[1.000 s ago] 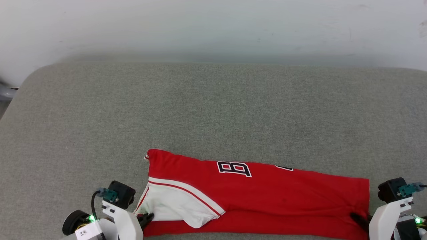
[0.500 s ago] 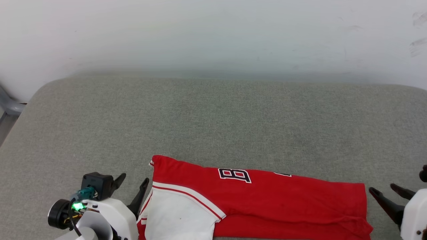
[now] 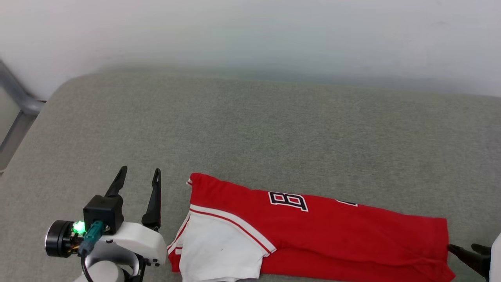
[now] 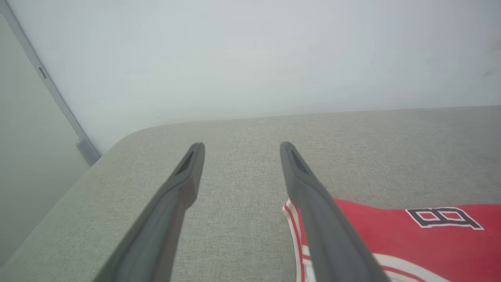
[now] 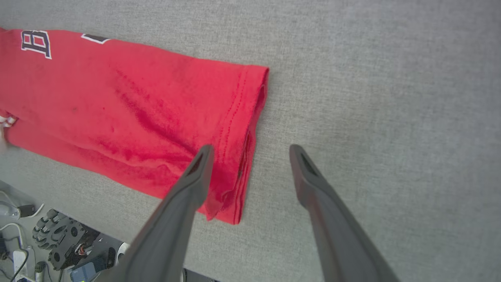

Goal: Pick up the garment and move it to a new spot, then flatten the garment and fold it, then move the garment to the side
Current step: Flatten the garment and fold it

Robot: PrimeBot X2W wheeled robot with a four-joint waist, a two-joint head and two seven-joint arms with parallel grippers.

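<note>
1. Garment (image 3: 313, 231) lies as a long, folded red band along the near edge of the grey tabletop (image 3: 250, 129). Its white sleeve (image 3: 219, 250) is at the left end and its hem (image 5: 250, 117) at the right. The largest risk, as I judge it, is that near edge: the cloth sits so close to it that any pull toward me could drag the garment off.
2. The next risk is the stacked layers. The hem end is puckered, so a pinch that catches only the top layer at either end would likely open or skew the fold.
3. A smaller risk is the sleeve, which rests loose on top of the red. A careless sweep of a finger could flip or bunch it.
4. My left end effector (image 3: 141, 169) is spread wide and holds nothing. It stands just left of the sleeve end with a strip of bare tabletop between, its fingers pointing toward the far side.
5. My right end effector (image 5: 251, 147) is also spread wide and empty, at the near right corner of the garment. In the right wrist view one finger crosses over the hem and the other is over bare tabletop. Neither touches the cloth.
</note>
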